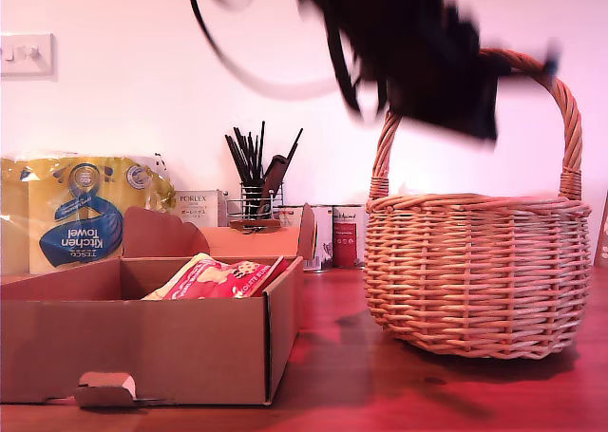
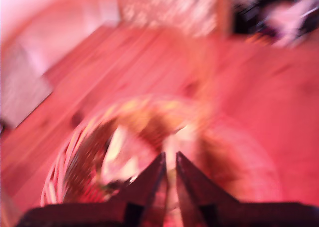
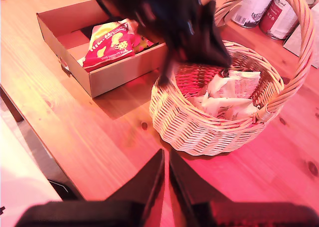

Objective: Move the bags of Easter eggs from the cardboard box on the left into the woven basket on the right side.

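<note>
Hovering blurred over the wicker basket (image 1: 475,271), my first gripper (image 2: 169,162) has its jaws pressed together, empty.
White crinkly bags (image 3: 227,95) lie inside the basket; a red bag (image 3: 110,50) rests in the shallow cardboard box (image 3: 119,72). My second gripper (image 3: 165,159) hangs closed above the wooden tabletop (image 3: 89,132).

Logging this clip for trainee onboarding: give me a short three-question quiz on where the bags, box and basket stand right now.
1. True or false: the red bag lies in the cardboard box.
2. What lies in the woven basket? A. white bags B. a kitchen towel pack C. nothing
3. Fill in: in the exterior view, the blurred arm hangs over the ____.
Key: 1 true; 2 A; 3 woven basket.
</note>
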Robot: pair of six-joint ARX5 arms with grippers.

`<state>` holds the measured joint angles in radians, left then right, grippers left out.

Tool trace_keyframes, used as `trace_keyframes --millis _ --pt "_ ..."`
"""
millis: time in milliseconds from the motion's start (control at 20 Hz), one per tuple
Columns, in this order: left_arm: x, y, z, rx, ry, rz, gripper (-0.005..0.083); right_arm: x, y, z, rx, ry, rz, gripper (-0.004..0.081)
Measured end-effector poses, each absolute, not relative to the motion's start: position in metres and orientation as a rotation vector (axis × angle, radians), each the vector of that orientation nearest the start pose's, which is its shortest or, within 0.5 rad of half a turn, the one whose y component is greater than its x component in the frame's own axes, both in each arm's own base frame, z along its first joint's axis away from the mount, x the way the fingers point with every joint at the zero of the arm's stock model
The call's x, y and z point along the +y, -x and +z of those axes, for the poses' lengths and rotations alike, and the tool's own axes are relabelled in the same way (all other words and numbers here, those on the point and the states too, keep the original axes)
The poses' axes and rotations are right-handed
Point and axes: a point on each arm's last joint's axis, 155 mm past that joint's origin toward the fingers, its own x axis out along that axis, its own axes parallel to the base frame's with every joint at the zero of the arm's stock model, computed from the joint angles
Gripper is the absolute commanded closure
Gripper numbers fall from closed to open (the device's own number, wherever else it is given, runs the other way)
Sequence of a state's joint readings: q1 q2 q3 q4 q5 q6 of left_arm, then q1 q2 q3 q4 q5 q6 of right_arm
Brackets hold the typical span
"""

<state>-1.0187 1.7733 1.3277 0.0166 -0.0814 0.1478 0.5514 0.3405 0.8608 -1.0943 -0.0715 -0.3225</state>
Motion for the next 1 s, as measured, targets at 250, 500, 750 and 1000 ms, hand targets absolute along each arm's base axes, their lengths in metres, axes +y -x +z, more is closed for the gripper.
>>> trace_keyframes --millis 250,500,750,1000 --pt "-0.440 -0.275 0.260 0.259 -0.307 -1.020 0.0793 0.098 -0.133 0.229 0.460 0.456 0.702 0.0783" --pt "-0.371 -0.255 0.215 0.361 -0.366 -1.023 0.0793 0.111 -0.125 0.232 0.449 0.417 0.782 0.0783" --pt "-0.269 -0.265 0.214 0.399 -0.417 -0.959 0.0795 0.139 -0.116 0.257 0.363 0.293 0.909 0.0783" --pt "-0.237 -0.273 0.211 0.273 -0.778 -1.008 0.0795 0.152 -0.124 0.255 0.395 0.287 0.952 0.0783"
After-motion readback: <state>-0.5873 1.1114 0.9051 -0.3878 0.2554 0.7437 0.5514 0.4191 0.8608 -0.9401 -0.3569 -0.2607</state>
